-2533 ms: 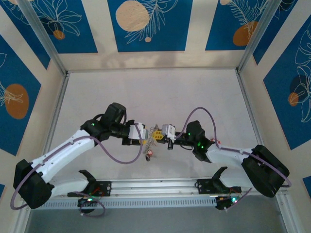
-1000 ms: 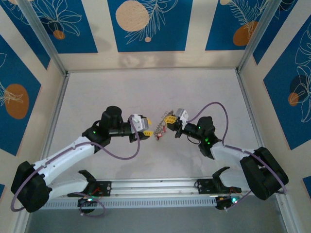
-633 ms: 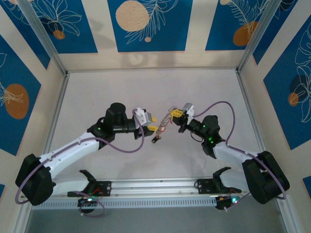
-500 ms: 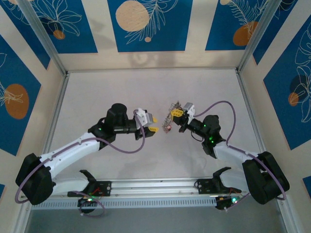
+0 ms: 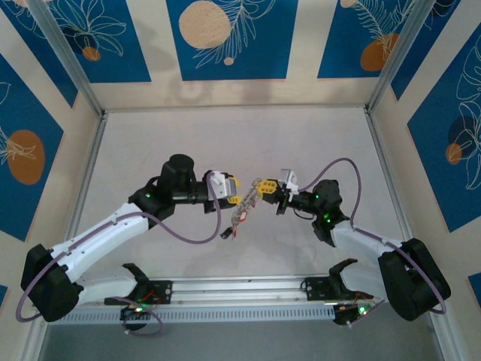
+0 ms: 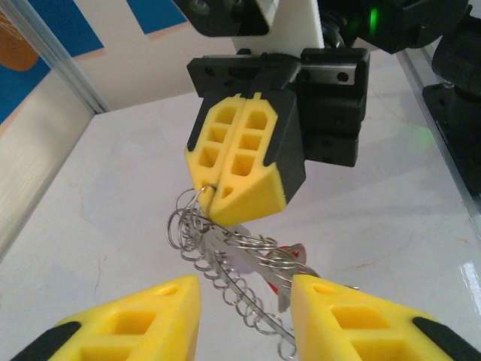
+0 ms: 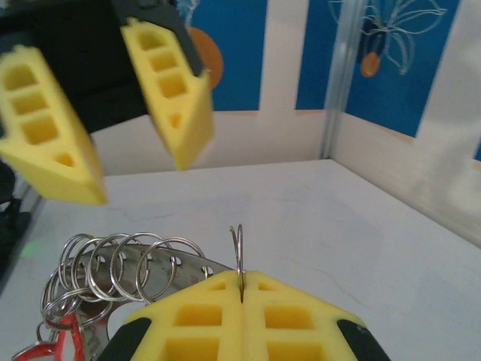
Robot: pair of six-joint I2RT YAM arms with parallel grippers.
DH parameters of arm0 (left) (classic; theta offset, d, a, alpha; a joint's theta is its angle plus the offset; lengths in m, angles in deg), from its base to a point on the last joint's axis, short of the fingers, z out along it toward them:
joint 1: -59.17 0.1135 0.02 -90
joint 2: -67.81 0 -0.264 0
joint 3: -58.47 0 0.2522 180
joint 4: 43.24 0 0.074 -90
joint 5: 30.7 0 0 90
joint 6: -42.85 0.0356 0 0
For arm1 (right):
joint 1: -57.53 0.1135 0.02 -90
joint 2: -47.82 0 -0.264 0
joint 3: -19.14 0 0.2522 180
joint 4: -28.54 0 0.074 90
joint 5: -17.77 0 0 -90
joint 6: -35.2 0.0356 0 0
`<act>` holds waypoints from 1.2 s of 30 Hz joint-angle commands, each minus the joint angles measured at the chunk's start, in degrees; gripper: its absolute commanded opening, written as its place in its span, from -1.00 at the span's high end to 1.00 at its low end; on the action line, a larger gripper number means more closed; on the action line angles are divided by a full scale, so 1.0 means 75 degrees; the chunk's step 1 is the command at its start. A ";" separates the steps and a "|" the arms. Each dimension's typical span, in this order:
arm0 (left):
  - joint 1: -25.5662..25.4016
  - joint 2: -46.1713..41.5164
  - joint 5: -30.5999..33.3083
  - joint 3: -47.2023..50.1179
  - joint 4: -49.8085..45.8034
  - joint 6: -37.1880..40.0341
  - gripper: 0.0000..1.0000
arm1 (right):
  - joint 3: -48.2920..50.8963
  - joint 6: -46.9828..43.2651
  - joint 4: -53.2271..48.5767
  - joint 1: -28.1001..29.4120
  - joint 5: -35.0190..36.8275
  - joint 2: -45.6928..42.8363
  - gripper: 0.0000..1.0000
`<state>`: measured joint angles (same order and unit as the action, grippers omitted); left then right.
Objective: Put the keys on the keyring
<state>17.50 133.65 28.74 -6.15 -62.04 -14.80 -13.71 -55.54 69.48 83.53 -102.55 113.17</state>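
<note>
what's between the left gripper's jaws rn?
Nothing: the keyring, dangling from the shut right gripper, hangs just beyond the open jaws of the left gripper; left wrist view shows it.

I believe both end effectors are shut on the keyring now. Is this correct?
Not quite: only the right end effector is shut on the keyring. The left end effector is open, its fingers apart, just short of the ring, as the left wrist view shows.

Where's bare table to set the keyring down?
Crowded: centre, where left gripper and right gripper meet at the keyring. Free: the far half of the table, up to the back wall, plus both side margins.
</note>
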 commanded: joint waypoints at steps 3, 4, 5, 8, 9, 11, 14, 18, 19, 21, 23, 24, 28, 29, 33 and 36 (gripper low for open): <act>-0.0034 0.0077 -0.0385 -0.0136 -0.0209 0.0320 0.26 | -0.0248 -0.0278 0.0250 0.0209 -0.0676 -0.0122 1.00; -0.0034 0.0086 -0.0395 -0.0122 -0.0179 0.0312 0.26 | -0.0275 -0.0285 0.0204 0.0273 -0.0710 -0.0122 1.00; -0.0033 0.0108 -0.0421 -0.0123 -0.0181 0.0326 0.26 | -0.0294 -0.0329 0.0159 0.0333 -0.0773 -0.0126 1.00; -0.0034 0.0119 -0.0514 -0.0139 -0.0184 0.0349 0.27 | -0.0381 -0.0442 0.0090 0.0474 -0.0880 -0.0033 1.00; -0.0034 0.0118 -0.0547 -0.0143 -0.0193 0.0370 0.28 | -0.0392 -0.0430 0.0091 0.0503 -0.0888 -0.0021 1.00; -0.0034 0.0183 -0.0660 -0.0197 -0.0268 0.0431 0.29 | -0.0396 -0.0481 0.0147 0.0589 -0.0884 0.0001 1.00; -0.0041 0.0312 -0.0816 -0.0309 -0.0420 0.0467 0.32 | -0.0422 -0.0549 0.0184 0.0702 -0.0863 0.0053 1.00; -0.0046 0.0380 -0.0948 -0.0332 -0.0370 0.0464 0.43 | -0.0443 -0.0595 0.0172 0.0821 -0.0808 0.0071 1.00; -0.0046 0.0378 -0.0981 -0.0354 -0.0409 0.0495 0.47 | -0.0443 -0.0605 0.0172 0.0845 -0.0794 0.0076 1.00; -0.0045 0.0394 -0.1022 -0.0380 -0.0507 0.0563 0.53 | -0.0443 -0.0609 0.0172 0.0860 -0.0796 0.0077 1.00; -0.0045 0.0400 -0.1065 -0.0403 -0.0561 0.0590 0.54 | -0.0442 -0.0617 0.0120 0.0880 -0.0796 0.0054 1.00; -0.0044 0.0404 -0.1123 -0.0421 -0.0581 0.0607 0.55 | -0.0440 -0.0649 0.0097 0.0892 -0.0808 0.0053 1.00; -0.0045 0.0453 -0.1391 -0.0427 -0.0640 0.0654 0.66 | -0.0478 -0.0723 -0.0004 0.0948 -0.0786 0.0053 1.00; -0.0045 0.0477 -0.1425 -0.0439 -0.0653 0.0666 0.69 | -0.0478 -0.0734 -0.0014 0.0966 -0.0778 0.0053 1.00; -0.0046 0.0547 -0.1501 -0.0486 -0.0713 0.0689 0.76 | -0.0519 -0.0843 -0.0109 0.1009 -0.0709 0.0100 1.00; -0.0046 0.0613 -0.1497 -0.0526 -0.0811 0.0755 1.00 | -0.0494 -0.0833 -0.0037 0.1036 -0.0623 0.0106 1.00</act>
<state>17.59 137.37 20.50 -7.92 -67.17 -10.42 -15.20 -60.45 66.94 90.22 -107.84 113.80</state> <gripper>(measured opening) 0.037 0.066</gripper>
